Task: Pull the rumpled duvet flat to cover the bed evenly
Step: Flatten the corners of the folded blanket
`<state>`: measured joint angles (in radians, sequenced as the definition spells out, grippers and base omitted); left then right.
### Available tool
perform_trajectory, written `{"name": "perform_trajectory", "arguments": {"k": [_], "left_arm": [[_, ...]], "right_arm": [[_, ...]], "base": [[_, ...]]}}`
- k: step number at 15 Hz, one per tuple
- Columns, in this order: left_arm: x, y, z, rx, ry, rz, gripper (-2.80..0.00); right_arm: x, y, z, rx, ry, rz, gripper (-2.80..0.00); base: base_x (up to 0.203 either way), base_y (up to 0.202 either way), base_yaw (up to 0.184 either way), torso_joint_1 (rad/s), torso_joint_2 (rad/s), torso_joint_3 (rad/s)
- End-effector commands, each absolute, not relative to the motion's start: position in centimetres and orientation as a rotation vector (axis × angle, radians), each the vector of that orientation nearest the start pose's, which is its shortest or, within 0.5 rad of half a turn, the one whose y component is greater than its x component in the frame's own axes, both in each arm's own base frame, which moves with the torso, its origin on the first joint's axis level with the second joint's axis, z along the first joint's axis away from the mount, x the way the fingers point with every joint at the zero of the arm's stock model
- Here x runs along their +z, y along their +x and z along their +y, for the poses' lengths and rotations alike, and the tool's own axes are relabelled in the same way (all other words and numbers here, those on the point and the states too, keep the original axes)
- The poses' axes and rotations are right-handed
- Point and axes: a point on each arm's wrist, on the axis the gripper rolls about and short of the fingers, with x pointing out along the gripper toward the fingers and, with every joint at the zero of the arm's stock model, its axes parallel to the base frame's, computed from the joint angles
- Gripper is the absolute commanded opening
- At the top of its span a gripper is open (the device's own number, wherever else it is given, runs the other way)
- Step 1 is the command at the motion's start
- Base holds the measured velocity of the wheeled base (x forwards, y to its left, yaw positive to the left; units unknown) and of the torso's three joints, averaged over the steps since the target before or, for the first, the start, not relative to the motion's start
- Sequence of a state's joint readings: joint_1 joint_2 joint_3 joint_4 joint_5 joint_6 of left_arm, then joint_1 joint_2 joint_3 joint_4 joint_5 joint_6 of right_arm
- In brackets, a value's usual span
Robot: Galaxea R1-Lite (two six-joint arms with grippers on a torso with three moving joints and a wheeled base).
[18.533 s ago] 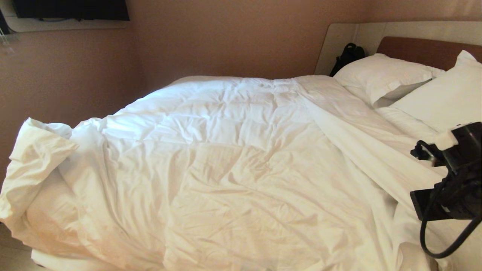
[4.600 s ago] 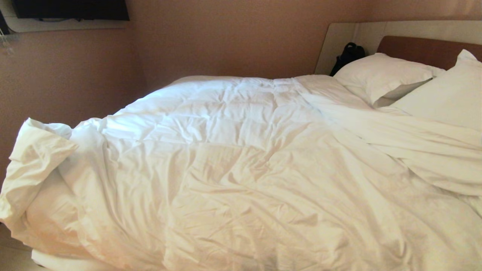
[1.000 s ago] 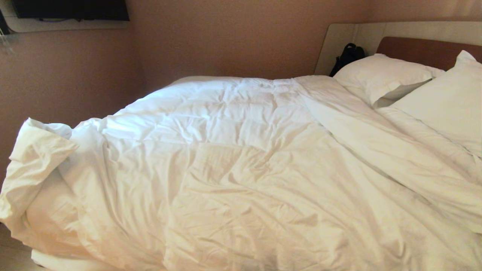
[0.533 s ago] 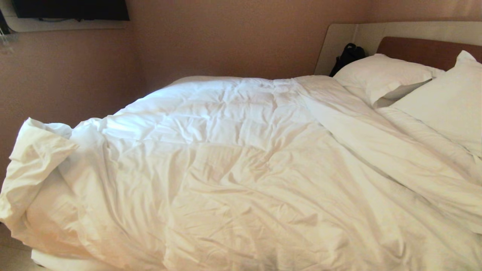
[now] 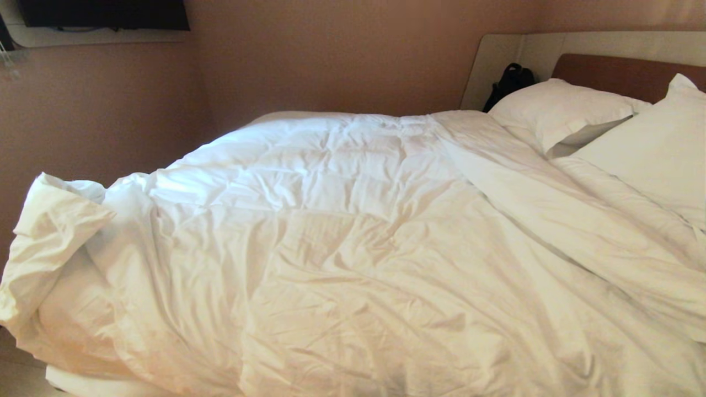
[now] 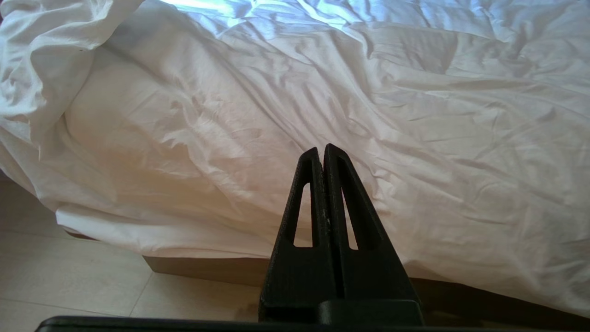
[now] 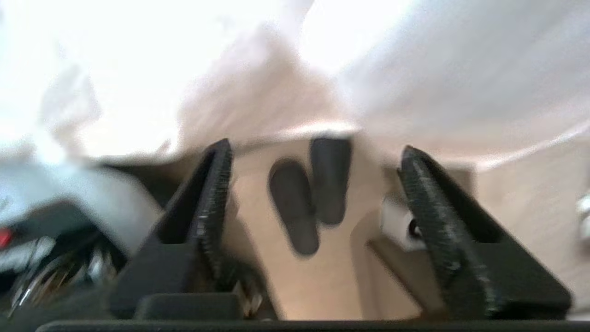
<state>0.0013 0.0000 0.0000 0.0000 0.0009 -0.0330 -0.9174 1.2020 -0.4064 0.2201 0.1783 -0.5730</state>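
The duvet (image 5: 353,248), white, quilted and creased, lies spread over most of the bed (image 5: 623,74), its near-left corner bunched into a raised fold (image 5: 52,220) above the floor and a long ridge running diagonally toward the two pillows (image 5: 562,110) at the brown headboard. Its near edge hangs down over the side of the bed, seen from my left wrist as a drape above the dark base. My left gripper (image 6: 324,150) hangs just off that near edge, fingers pressed together, holding nothing. My right gripper (image 7: 313,152) is below the hanging cloth at the bed's side, fingers spread wide apart and empty; between them a pair of dark slippers (image 7: 309,198) shows on the pale floor (image 7: 322,286). A black bag (image 5: 510,82) sits beside the far pillow.
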Motion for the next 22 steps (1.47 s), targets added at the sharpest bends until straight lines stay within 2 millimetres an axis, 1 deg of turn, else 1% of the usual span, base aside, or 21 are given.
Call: {"name": "perform_trajectory", "arguments": {"k": [1,3,10,12,14,16,19,22], "left_arm": [[7.5,-2.3,0.0,0.003,-0.034,0.000,-2.80],[7.5,-2.3,0.0,0.003,-0.034,0.000,-2.80],[7.5,-2.3,0.0,0.003,-0.034,0.000,-2.80],[7.6,-2.3,0.0,0.003,-0.034,-0.002,-2.80],[7.5,-2.3,0.0,0.003,-0.034,0.000,-2.80],[7.5,-2.3,0.0,0.003,-0.034,0.000,-2.80],[7.5,-2.3,0.0,0.003,-0.034,0.000,-2.80],[7.5,-2.3,0.0,0.003,-0.034,0.000,-2.80]], "right_arm": [[13.0,9.6,-11.9,-0.473,-0.106,0.848,0.00],[12.9,10.1,-12.6,-0.489,-0.122,0.826,0.00],[12.4,11.1,-14.0,-0.546,-0.145,0.834,0.00],[12.1,11.7,-14.9,-0.570,-0.161,0.822,0.00],[12.1,12.5,-16.3,-0.651,-0.214,0.788,0.00],[12.1,13.2,-17.2,-0.681,-0.237,0.763,0.00],[12.6,13.6,-17.9,-0.695,-0.245,0.744,0.00],[13.9,14.1,-18.8,-0.772,-0.250,0.718,0.00]], "base": [[0.000,0.000,0.000,0.000,0.00,0.000],[0.000,0.000,0.000,0.000,0.00,0.000],[0.000,0.000,0.000,0.000,0.00,0.000],[0.000,0.000,0.000,0.000,0.00,0.000],[0.000,0.000,0.000,0.000,0.00,0.000],[0.000,0.000,0.000,0.000,0.00,0.000],[0.000,0.000,0.000,0.000,0.00,0.000],[0.000,0.000,0.000,0.000,0.00,0.000]]}}
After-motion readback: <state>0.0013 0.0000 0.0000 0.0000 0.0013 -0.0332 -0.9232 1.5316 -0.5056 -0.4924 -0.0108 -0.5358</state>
